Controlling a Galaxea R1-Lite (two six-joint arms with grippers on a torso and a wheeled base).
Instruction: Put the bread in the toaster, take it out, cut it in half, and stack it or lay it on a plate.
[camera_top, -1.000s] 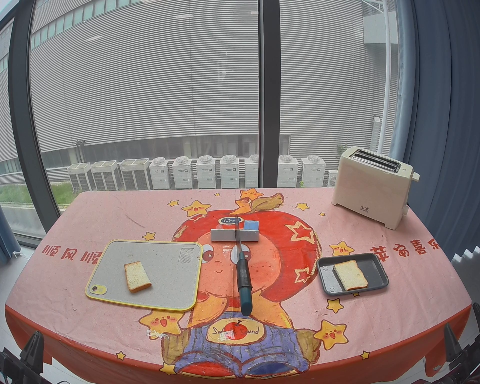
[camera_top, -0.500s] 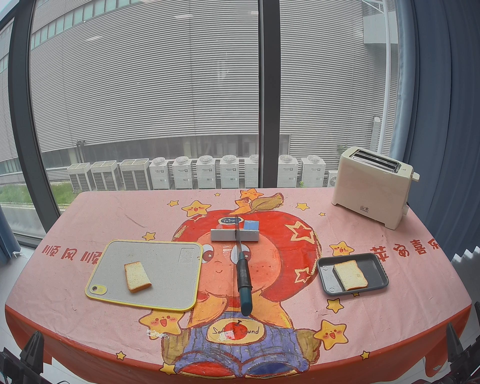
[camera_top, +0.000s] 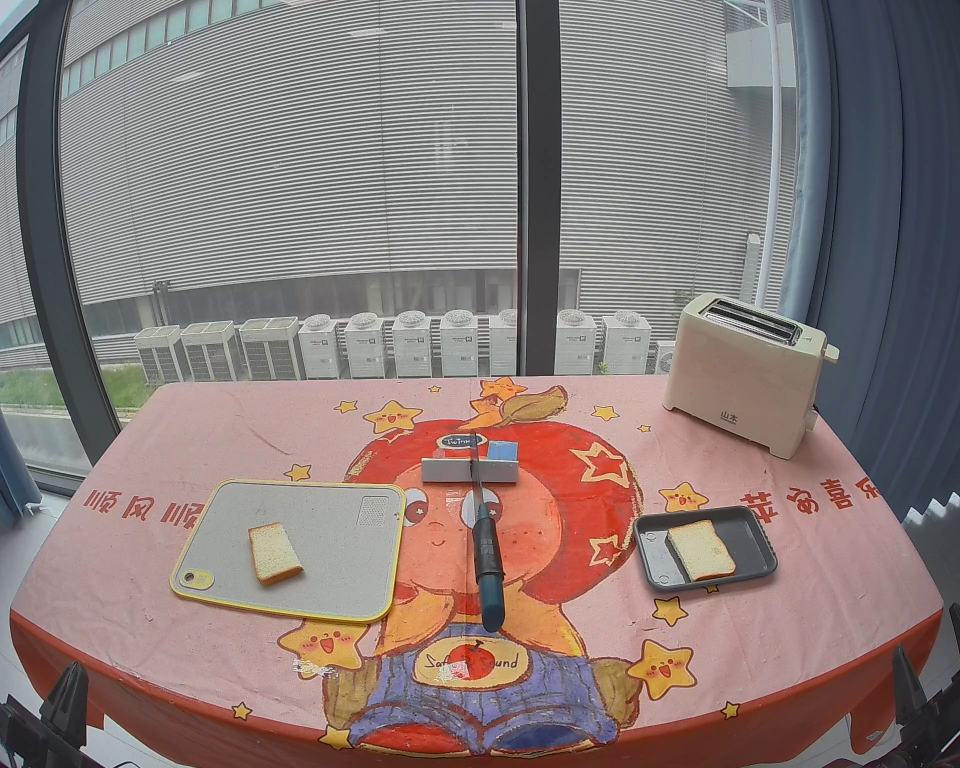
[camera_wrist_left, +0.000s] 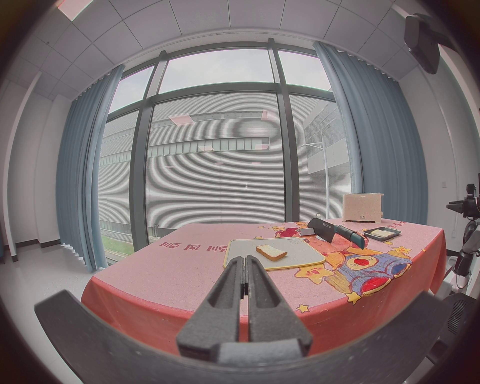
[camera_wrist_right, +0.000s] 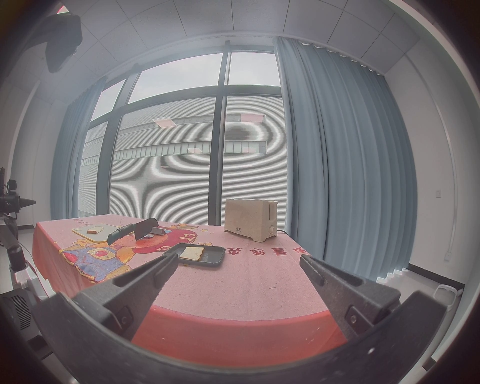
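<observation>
On the counter (camera_top: 200, 430), everything seems laid out by job. The toaster (camera_top: 745, 372) sits at the far right corner beside the curtain, its slots bare as far as I can see, so I judge the toasting finished. The cutting board (camera_top: 320, 550) lies near left, well apart from the toaster, giving a flat place for slicing. The dark plate (camera_top: 745, 540) rests near right. Between the two, the knife (camera_top: 488, 560) is parked with its blade propped on a small rest (camera_top: 470, 468) and its handle pointing toward me, ready to be picked up from my side.

My left tool (camera_wrist_left: 245, 260) hangs clenched on nothing, above and just off the counter's near edge on the board's side. My right tool (camera_wrist_right: 239, 261) hangs released, jaws wide, off the near edge on the plate's side.

One bread half (camera_top: 700, 549) lies flat in the plate. The other bread half (camera_top: 274, 552) lies on the board, which I take as the last piece left to carry across.
</observation>
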